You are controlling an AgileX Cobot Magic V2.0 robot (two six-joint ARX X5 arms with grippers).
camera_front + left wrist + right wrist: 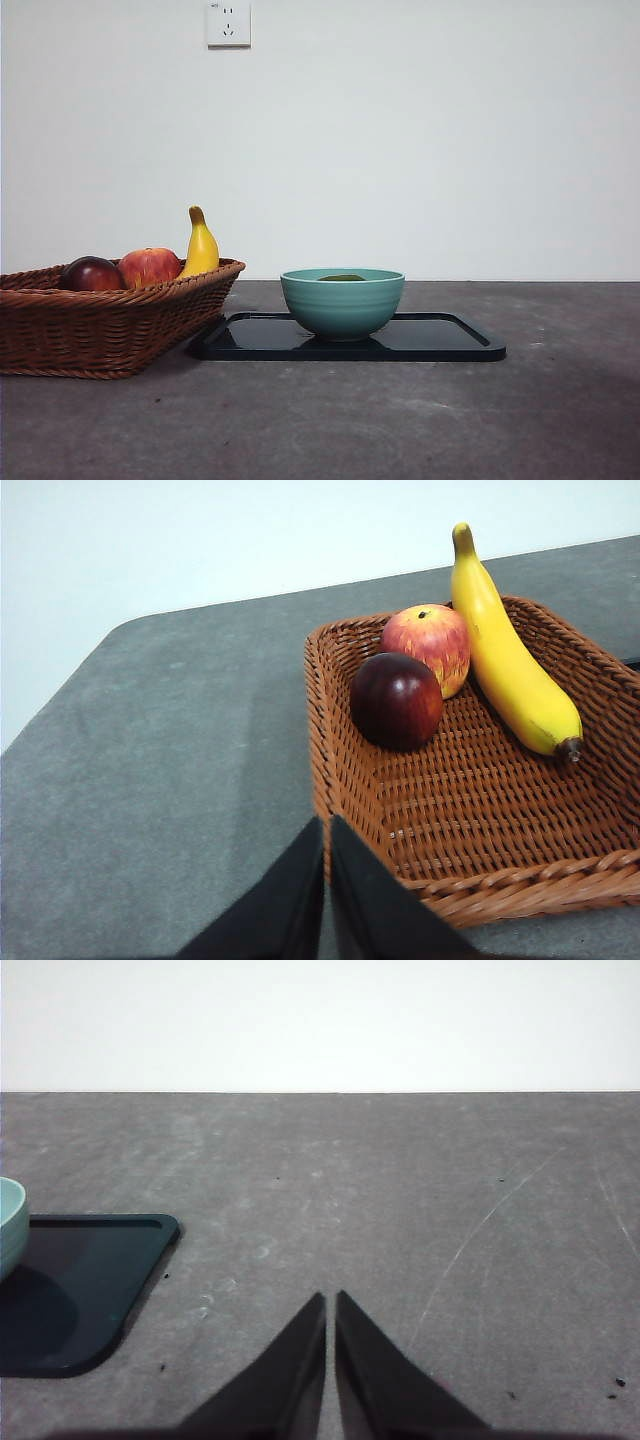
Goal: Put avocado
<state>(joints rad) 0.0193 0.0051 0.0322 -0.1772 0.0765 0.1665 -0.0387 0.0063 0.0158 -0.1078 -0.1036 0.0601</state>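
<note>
Bare table (520,420) lies open beside the tray (450,345). The basket (100,325) touches the tray's other end, blocking that side.

A basket (100,330) is set on the table's (400,420) left side, with apple (150,267), plum (92,274) and banana (201,246) inside. Just right, a bowl (342,302) holding the avocado (342,277) is placed on a tray (440,340).

A plain lab-style test setup: a bare grey table (400,420) against a blank white wall (450,130) with one socket (228,23), holding staged props, a wicker basket (100,330) and black tray (440,340)
</note>
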